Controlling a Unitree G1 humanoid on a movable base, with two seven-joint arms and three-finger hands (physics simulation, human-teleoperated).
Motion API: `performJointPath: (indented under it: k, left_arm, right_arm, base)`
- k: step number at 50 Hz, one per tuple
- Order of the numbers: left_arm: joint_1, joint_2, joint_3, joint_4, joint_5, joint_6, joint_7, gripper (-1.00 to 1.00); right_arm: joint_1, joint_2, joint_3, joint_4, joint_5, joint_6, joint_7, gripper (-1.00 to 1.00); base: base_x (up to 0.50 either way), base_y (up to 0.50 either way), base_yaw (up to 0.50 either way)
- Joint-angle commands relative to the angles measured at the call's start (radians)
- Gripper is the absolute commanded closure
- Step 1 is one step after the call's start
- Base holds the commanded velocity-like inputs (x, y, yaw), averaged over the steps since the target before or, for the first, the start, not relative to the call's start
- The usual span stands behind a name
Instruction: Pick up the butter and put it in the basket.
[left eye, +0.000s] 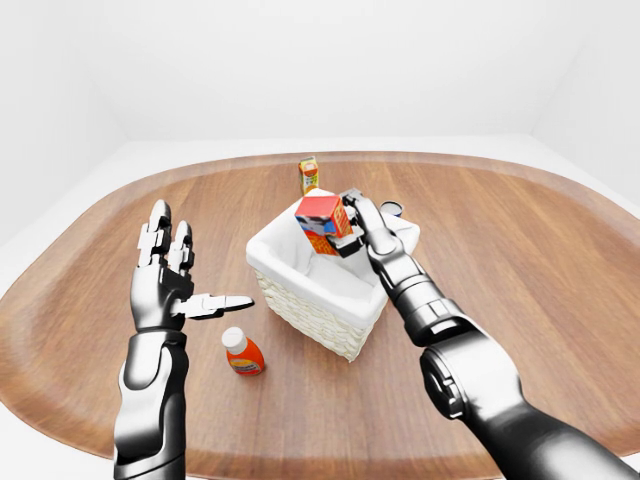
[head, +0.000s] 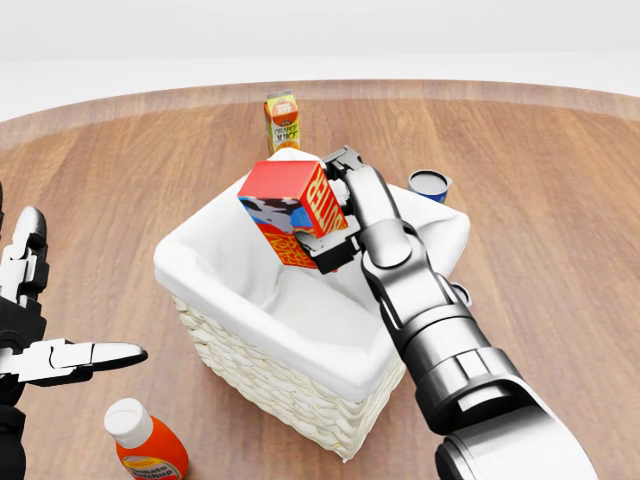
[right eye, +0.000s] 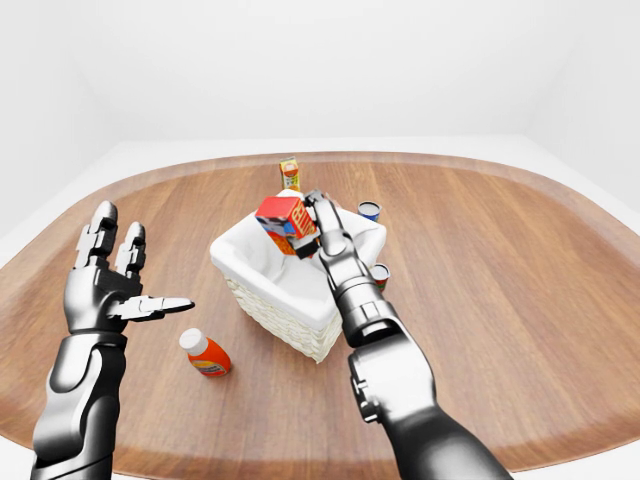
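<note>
The butter is a red carton with a cow print and the word BUTTER on its side. My right hand is shut on it and holds it tilted over the upper part of the basket, a woven wicker one with a white cloth lining. The carton hangs just inside the rim, above the lining. My left hand is open at the left edge of the head view, well away from the basket, with nothing in it.
An orange juice carton stands above the basket. A blue-topped can sits to the basket's right, with a second can near it. An orange bottle with a white cap lies at the bottom left. The round wooden table spreads around.
</note>
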Motion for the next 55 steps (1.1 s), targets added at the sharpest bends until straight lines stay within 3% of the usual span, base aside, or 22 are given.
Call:
performJointPath:
  k: [1,55]
  left_arm:
    - [-0.003,0.002,0.003,0.005,-0.004,0.000,-0.001,-1.00]
    - [0.004,0.004,0.013,-0.020,-0.017,0.000,-0.003,-1.00]
  right_arm:
    - [-0.042,0.010,-0.023,0.049,0.004,0.000,-0.046,1.00]
    - [-0.073,0.047,-0.038,0.189,-0.047,0.000,-0.123,1.00]
  base:
    - [0.00,0.00,0.00]
    - [0.00,0.00,0.00]
